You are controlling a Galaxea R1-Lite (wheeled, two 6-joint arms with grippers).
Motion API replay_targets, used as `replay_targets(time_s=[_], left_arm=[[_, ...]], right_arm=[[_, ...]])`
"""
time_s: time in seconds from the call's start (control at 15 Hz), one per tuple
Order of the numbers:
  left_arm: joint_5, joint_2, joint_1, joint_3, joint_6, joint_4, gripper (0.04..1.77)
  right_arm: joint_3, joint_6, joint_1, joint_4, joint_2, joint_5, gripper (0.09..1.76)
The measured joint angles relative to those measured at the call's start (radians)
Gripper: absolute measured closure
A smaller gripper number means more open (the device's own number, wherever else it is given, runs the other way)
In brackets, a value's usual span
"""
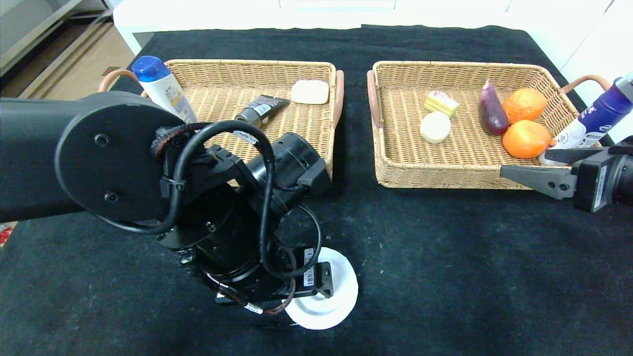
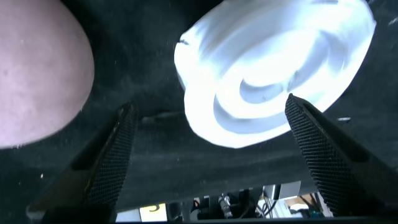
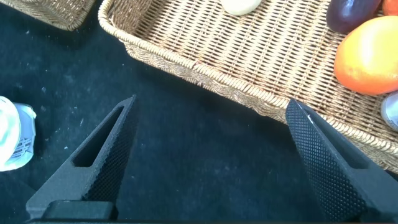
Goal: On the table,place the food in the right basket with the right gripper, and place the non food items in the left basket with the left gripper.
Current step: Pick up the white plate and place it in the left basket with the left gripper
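Note:
My left arm (image 1: 222,222) reaches down over the front middle of the table (image 1: 445,272). Its gripper (image 2: 211,155) is open and empty just above the cloth. The round white dish (image 1: 331,301) (image 2: 273,68) lies just past its fingertips, toward one finger. The pinkish-mauve bun (image 2: 37,74) sits off to the other side, hidden under the arm in the head view. The left basket (image 1: 257,65) holds the blue-capped white bottle (image 1: 163,89) and black tube (image 1: 261,110). The right basket (image 1: 445,66) holds the cake slice (image 1: 441,103) and cream bun (image 1: 435,127). My right gripper (image 1: 534,165) (image 3: 211,155) hangs open and empty at that basket's near right corner.
The right basket also contains a purple eggplant (image 1: 492,116), two oranges (image 1: 525,138) and a dark-blue-capped bottle (image 1: 593,121) leaning on its right rim. A cream rectangular block (image 1: 310,92) lies in the left basket. Bare black cloth stretches between the arms.

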Motion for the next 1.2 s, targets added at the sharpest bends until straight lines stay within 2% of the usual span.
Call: replay_targets(time_s=[0.2,0.73,0.8,1.0,1.2], left_arm=[[0.045,0.011,0.0,-0.001,0.001,-0.001,0.09],[0.058,0.031,-0.001,-0.007,0.001,-0.029,0.09],[0.058,0.031,-0.001,-0.007,0.002,-0.029,0.18],[0.058,0.03,-0.001,-0.006,0.001,-0.029,0.66],[0.058,0.031,-0.001,-0.005,0.001,-0.029,0.99]], right_arm=[[0.0,0.0,0.0,0.0,0.0,0.0,0.14],[0.001,0.0,0.0,0.0,0.0,0.0,0.14],[0.001,0.0,0.0,0.0,0.0,0.0,0.14],[0.001,0.0,0.0,0.0,0.0,0.001,0.14],[0.001,0.0,0.0,0.0,0.0,0.0,0.14]])
